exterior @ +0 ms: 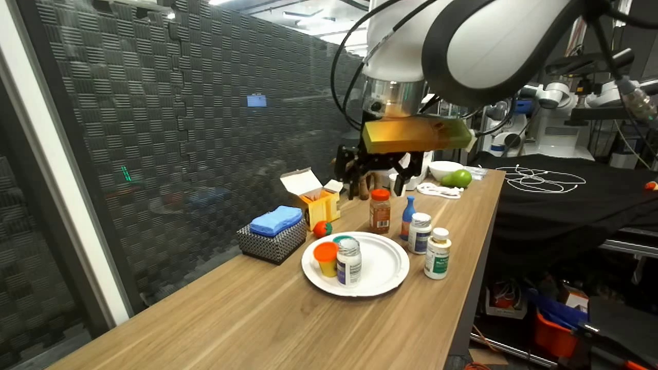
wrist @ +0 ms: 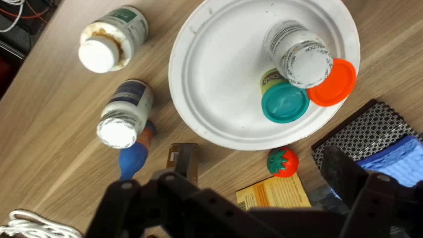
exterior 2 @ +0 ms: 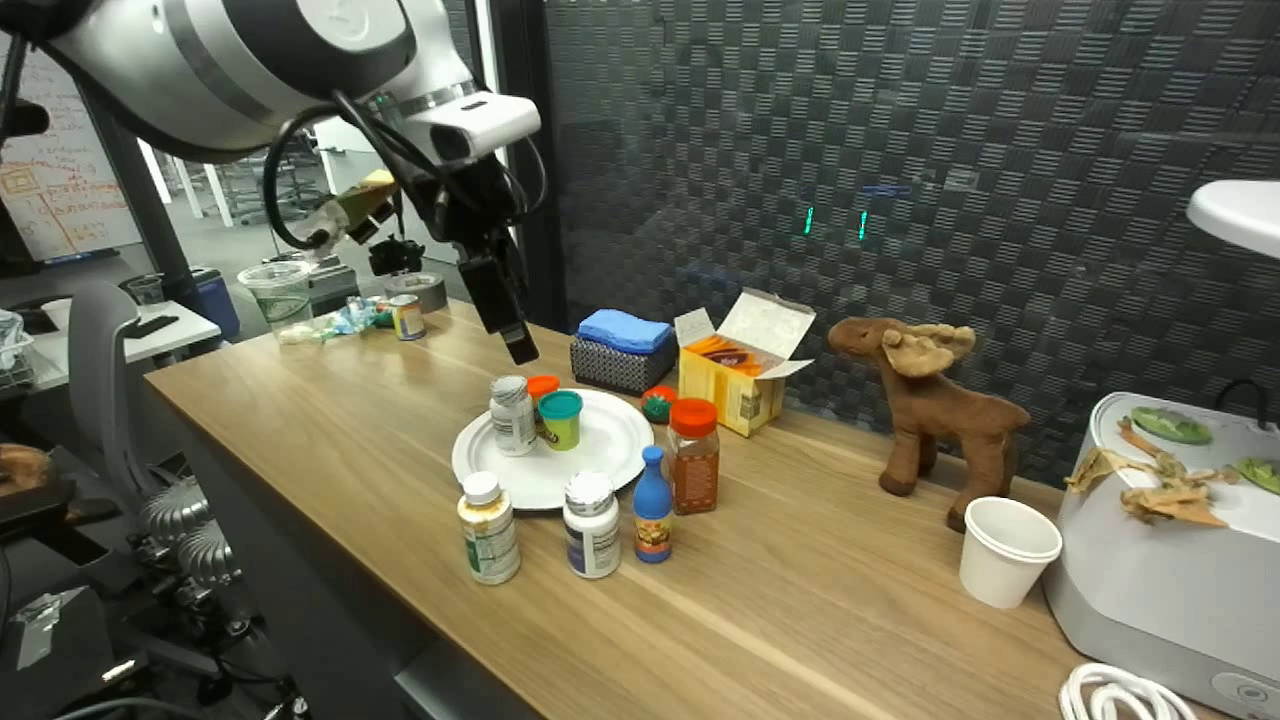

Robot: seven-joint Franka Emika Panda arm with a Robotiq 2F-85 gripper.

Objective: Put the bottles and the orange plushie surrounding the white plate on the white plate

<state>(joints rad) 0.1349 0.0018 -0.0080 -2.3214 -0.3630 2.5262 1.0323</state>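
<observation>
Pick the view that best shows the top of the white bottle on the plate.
The wrist view: it looks down on the white bottle, so its round top shows nearly face-on, with lettering around the edge. Both exterior views show the bottle upright, more side-on, its top at a slant, any lettering there unreadable.

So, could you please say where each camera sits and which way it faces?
An exterior view: outside the robot, looking down along the counter toward the white bowl; arm and claw overhead.
An exterior view: also outside, looking diagonally across toward the dark wall; arm and claw upper left.
Wrist view: on the wrist, looking down at the white plate; claw along the bottom.
All three share the plate and blue cloth.
</observation>
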